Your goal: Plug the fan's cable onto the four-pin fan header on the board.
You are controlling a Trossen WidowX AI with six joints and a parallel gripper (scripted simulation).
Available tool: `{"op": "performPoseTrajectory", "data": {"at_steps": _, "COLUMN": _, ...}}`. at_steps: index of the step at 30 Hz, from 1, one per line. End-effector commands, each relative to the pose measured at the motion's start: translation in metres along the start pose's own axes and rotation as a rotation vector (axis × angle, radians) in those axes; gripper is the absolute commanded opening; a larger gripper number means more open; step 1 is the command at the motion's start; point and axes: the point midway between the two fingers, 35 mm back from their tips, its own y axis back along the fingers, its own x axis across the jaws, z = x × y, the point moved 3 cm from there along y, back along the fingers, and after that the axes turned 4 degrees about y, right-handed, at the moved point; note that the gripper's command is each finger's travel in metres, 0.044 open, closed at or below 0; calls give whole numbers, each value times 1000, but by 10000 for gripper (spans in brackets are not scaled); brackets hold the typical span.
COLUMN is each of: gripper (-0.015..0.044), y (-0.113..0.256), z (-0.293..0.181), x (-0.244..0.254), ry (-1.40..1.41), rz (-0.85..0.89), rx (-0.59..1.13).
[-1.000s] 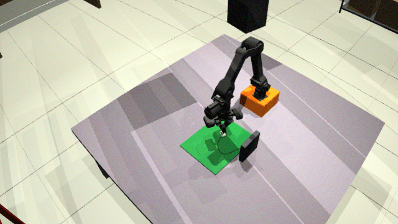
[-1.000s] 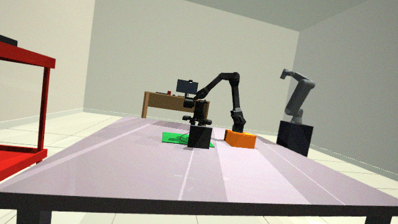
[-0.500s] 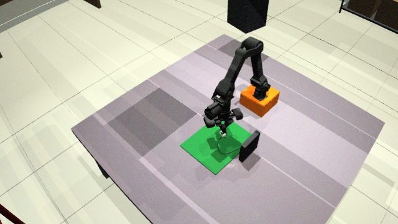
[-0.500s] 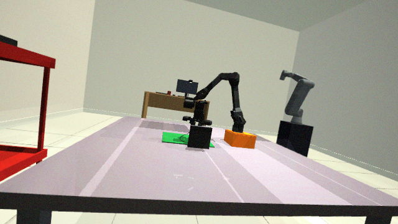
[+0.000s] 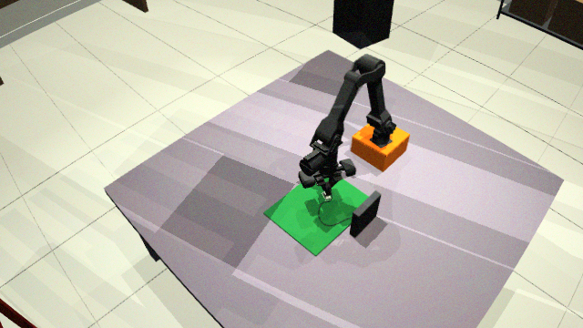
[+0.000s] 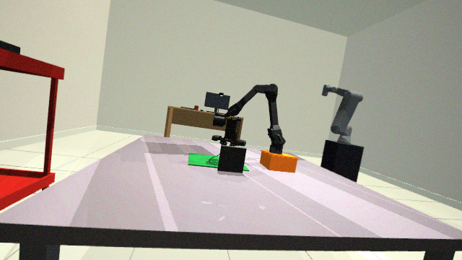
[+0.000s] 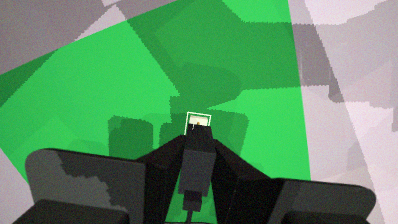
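Observation:
The green board (image 5: 291, 210) (image 6: 198, 159) (image 7: 95, 90) lies on the table. The small white four-pin header (image 5: 327, 198) (image 7: 198, 119) stands on it. My gripper (image 5: 326, 192) (image 7: 197, 142) is shut on the fan's dark plug (image 7: 197, 169), right at the header. In the wrist view the plug's front end covers the header's near part, and its far part and outline show beyond. Whether the plug is above, on or partly in the header cannot be told. The thin cable (image 5: 324, 223) loops over the board to the black fan (image 5: 365, 215) (image 6: 232, 159), which hides the fingertips in the exterior view.
The fan stands upright at the board's edge. The arm's orange base block (image 5: 371, 152) (image 6: 279, 163) is behind the board. A red frame (image 6: 52, 123), a desk with a monitor (image 6: 217, 100) and another grey arm (image 6: 346, 112) stand away from the table.

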Motion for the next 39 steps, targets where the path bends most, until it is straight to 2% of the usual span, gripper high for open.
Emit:
{"op": "performPoseTrajectory", "data": {"at_steps": 1, "gripper": 0, "y": -1, "z": 0, "x": 0, "ry": 4, "rz": 1, "rx": 1}}
{"op": "performPoseTrajectory", "data": {"at_steps": 28, "gripper": 0, "y": -18, "z": 0, "x": 0, "ry": 4, "rz": 1, "rx": 1}}
{"op": "performPoseTrajectory", "data": {"at_steps": 38, "gripper": 260, "y": -14, "z": 0, "x": 0, "ry": 0, "rz": 0, "rx": 3}}
{"op": "performPoseTrajectory", "data": {"at_steps": 39, "gripper": 260, "y": -14, "z": 0, "x": 0, "ry": 0, "rz": 0, "rx": 3}}
